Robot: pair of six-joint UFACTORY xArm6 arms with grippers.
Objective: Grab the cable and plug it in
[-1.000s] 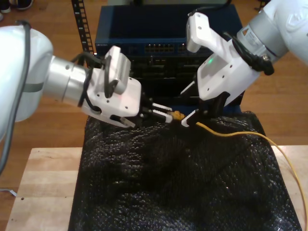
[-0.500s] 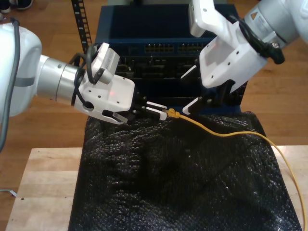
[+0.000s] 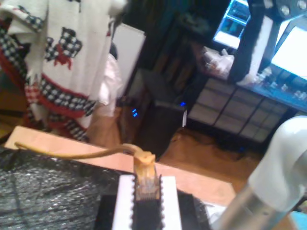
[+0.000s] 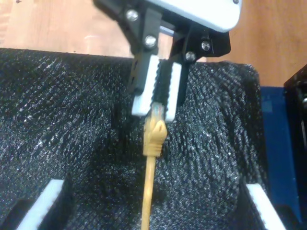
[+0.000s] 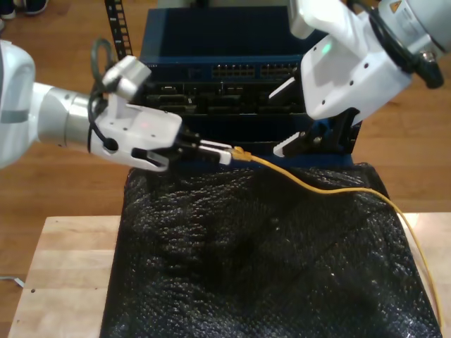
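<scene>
The grab stage reads as done. Our first hand (image 5: 224,153), on the arm at the exterior view's left, is clamped on the plug end of the cable (image 5: 338,191). The first wrist view shows the clear plug (image 3: 145,184) seated between the two white pads (image 3: 123,201), with its orange boot projecting beyond the tips. The second wrist view shows the same grip from the opposite side.

Our second hand (image 5: 296,116), at the exterior view's right, is spread and holds nothing. Its two white-tipped fingers stand apart above the cable without touching it.

From the plug, the cable runs free toward the exterior view's right, sags across the black bubble-wrap cover (image 5: 268,267) on the counter (image 5: 60,274), and drops away at that view's right edge.

The plugging stage is not yet done. The plug hangs in the air in front of the blue network switch (image 5: 239,42), below its row of ports (image 5: 236,70) and touching none. In our judgement, what is left is to orient the plug tip toward a port, align it, and push it home.
</scene>
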